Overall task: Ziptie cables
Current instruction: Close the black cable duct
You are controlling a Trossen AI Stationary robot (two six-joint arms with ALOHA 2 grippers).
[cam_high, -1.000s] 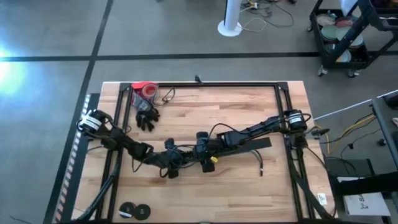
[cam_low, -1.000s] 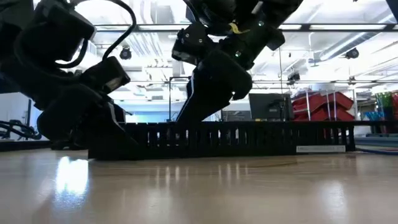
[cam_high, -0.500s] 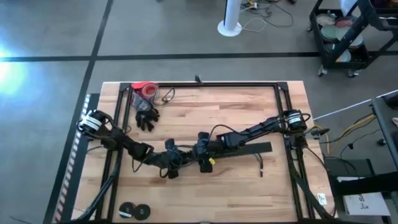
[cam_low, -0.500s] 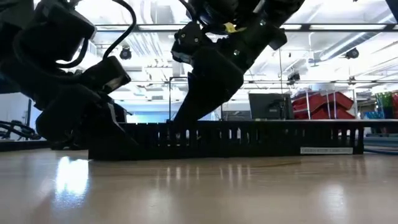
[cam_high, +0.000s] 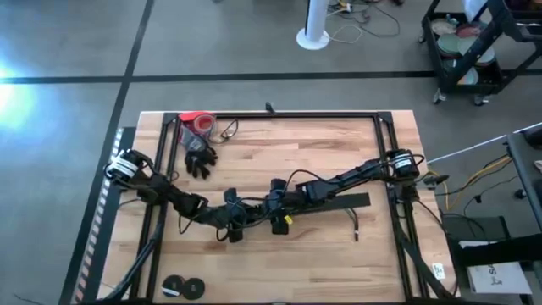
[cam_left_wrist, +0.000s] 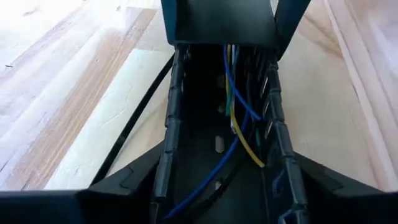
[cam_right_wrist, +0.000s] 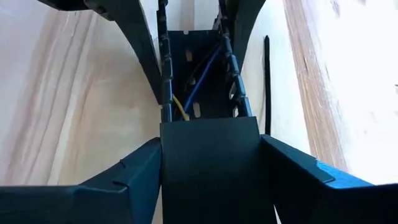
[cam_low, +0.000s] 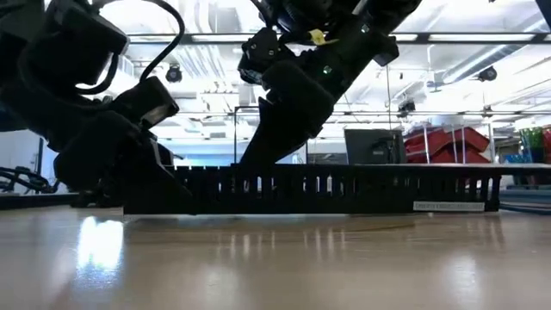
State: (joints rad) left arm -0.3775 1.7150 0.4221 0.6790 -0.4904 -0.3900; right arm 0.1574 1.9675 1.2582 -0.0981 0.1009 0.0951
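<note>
Both arms are down at the middle of the wooden table [cam_high: 322,144] in the high view, meeting over the slotted black duct [cam_low: 344,189] that runs across the lower centre of the frame. The left gripper [cam_high: 240,216] comes in from the left edge and sits at the duct's left end; the right gripper [cam_high: 275,212] reaches in from the right edge and sits just beside it, the two nearly nose to nose.

The left wrist view looks straight down the open channel: the cables [cam_left_wrist: 239,112], blue, yellow and green strands, lie inside the duct between its comb-like walls. The left fingers [cam_left_wrist: 130,174] straddle the duct on the outside, spread wide, one at each wall. The right wrist view shows the same from the other end: its fingers [cam_right_wrist: 137,174] also splayed on either side of the duct, with the wires visible farther along the channel.

In the low view the duct lies flat on the tabletop, both arms pressing in at its left half.

Upper left of the high view, a black glove [cam_high: 200,158] and a red roll [cam_high: 201,124] lie together; two black discs [cam_high: 184,287] rest near the bottom edge.
</note>
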